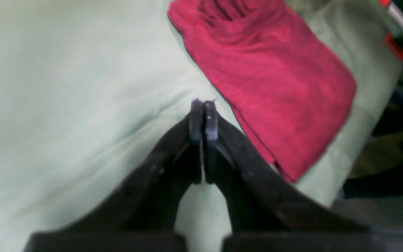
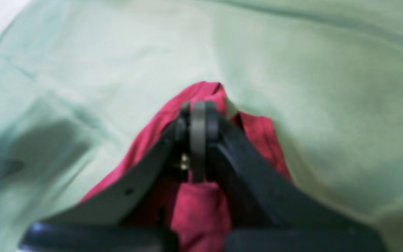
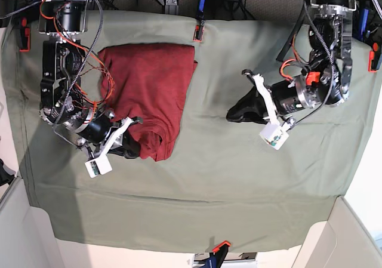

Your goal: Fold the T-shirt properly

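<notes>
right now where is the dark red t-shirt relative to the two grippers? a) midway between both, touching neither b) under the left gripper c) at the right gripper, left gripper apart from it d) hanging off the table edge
c: the T-shirt lies folded on the green cloth with the right gripper at its lower corner, while the left gripper sits shut over bare cloth, apart from it.

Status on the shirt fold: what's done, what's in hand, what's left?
Done: the T-shirt lies folded into a narrow rectangle on the green sheet. In hand: the right gripper sits shut over the shirt's near corner, which looks bunched; whether it pinches fabric is unclear. The left gripper is shut, empty, off the shirt. Left: probably flattening that corner, and perhaps one more fold.
</notes>
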{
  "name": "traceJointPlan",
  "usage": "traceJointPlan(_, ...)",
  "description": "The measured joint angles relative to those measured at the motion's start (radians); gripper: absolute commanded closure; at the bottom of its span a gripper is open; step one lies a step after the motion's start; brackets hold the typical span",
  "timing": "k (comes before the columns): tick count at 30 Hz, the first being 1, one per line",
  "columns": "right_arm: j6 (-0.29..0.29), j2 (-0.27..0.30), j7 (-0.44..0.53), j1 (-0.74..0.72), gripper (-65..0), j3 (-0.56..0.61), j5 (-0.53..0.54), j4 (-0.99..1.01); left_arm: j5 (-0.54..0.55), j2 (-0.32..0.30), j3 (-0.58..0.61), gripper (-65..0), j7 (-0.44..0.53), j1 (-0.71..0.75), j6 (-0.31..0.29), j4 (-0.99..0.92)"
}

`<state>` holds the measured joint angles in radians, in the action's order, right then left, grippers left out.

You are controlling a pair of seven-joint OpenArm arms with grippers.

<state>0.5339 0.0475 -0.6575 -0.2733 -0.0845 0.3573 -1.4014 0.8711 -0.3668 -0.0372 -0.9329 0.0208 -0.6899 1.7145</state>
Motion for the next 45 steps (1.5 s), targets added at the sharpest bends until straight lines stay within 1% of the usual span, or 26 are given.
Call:
traceJointPlan(3,-0.016,-0.018,0.001,-0.041,0.0,0.001,-0.055,0.106,0.002,0.050,0.011,0.0,0.031,-0.056,0.001,-0.073)
traceJointPlan(9,-0.017,-0.018,0.008,-0.029,0.0,0.001,-0.050,0.170,-0.007,0.145,0.011,0.0,0.043,-0.069,0.001,-0.145)
traceJointPlan(13,-0.017,-0.018,0.015,-0.029,0.0,0.001,-0.063,0.179,-0.077,0.199,0.010,0.0,0.113,-0.071,0.001,-0.206)
traceJointPlan(16,-0.017,-0.018,0.023,-0.029,0.0,0.001,-0.073,0.192,-0.136,0.222,0.019,0.0,0.156,-0.076,0.001,-0.272)
traceJointPlan(19,-0.016,-0.018,0.042,-0.032,0.0,0.001,-0.071,0.221,-0.195,0.222,0.048,0.0,0.180,-0.101,0.002,-0.362)
traceJointPlan(24,-0.014,-0.011,0.058,-0.035,0.0,0.001,-0.079,0.248,-0.225,0.220,0.048,0.0,0.230,-0.126,0.002,-0.456)
traceJointPlan(28,-0.006,0.016,0.068,-0.036,0.0,0.002,-0.085,0.248,-0.231,0.217,0.049,0.0,0.232,-0.123,0.001,-0.467)
traceJointPlan(30,-0.006,0.041,0.070,-0.037,0.0,0.002,-0.085,0.249,-0.224,0.200,0.049,0.0,0.234,-0.123,0.001,-0.467)
traceJointPlan(32,-0.006,0.063,0.070,-0.037,0.0,0.002,-0.086,0.249,-0.207,0.172,0.049,0.0,0.233,-0.123,0.001,-0.467)
traceJointPlan(35,-0.006,0.077,0.070,-0.036,0.0,0.001,-0.085,0.249,-0.160,0.131,0.047,0.0,0.214,-0.121,0.001,-0.461)
traceJointPlan(40,-0.018,0.077,0.059,-0.033,0.0,0.002,-0.011,0.241,-0.098,0.100,0.047,0.0,0.122,-0.118,0.001,-0.416)
traceJointPlan(42,-0.018,0.077,0.038,-0.026,0.0,0.002,-0.008,0.205,-0.057,0.082,0.049,0.0,0.098,-0.110,0.001,-0.382)
traceJointPlan(45,-0.019,0.077,-0.006,-0.010,0.0,0.002,-0.015,0.106,-0.014,0.026,0.047,0.0,0.088,-0.062,0.001,-0.282)
